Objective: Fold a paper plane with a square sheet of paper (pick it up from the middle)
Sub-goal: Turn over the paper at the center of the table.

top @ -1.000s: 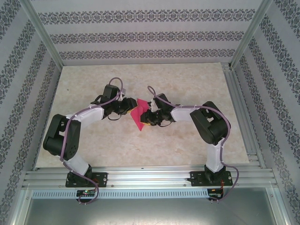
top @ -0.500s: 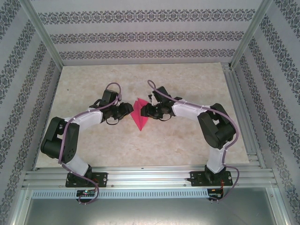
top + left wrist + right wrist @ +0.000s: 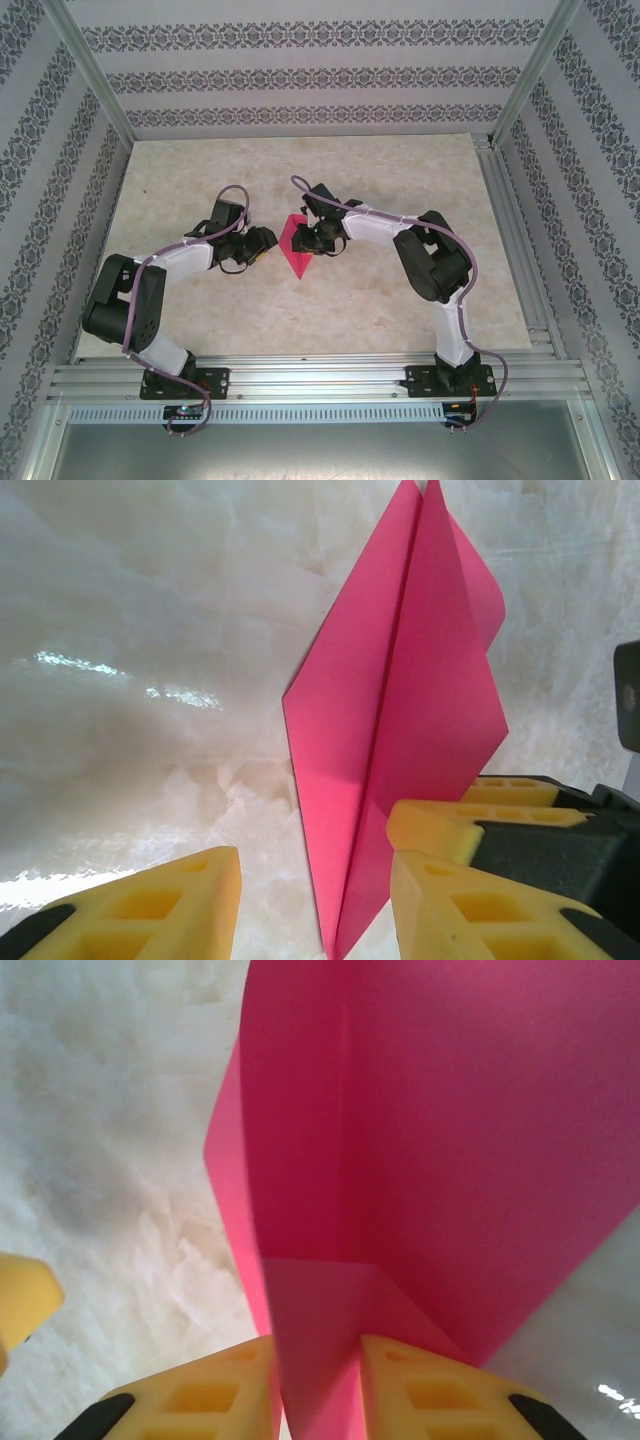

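I am about to pinch the folded pink sheet of paper (image 3: 420,1110) in my right claw (image 3: 320,1405). The yellow fingers are closing narrowly on either side of its lower end at the bottom of my right wrist frame. Seen from overhead, the sheet is sitting in the middle of the frame, a narrow pointed shape partly raised off the table (image 3: 420,180). My left claw (image 3: 315,910) is waiting with its jaws apart and gripping nothing, and the sheet's lower tip is poking into the gap at the bottom of that frame. I am judging the coming hold as fragile, because thin paper gripped at one end can sag or swivel. If my left claw closes off-line it could be bending the tip, dragging the centre crease open, or tearing the sheet against my right grip.
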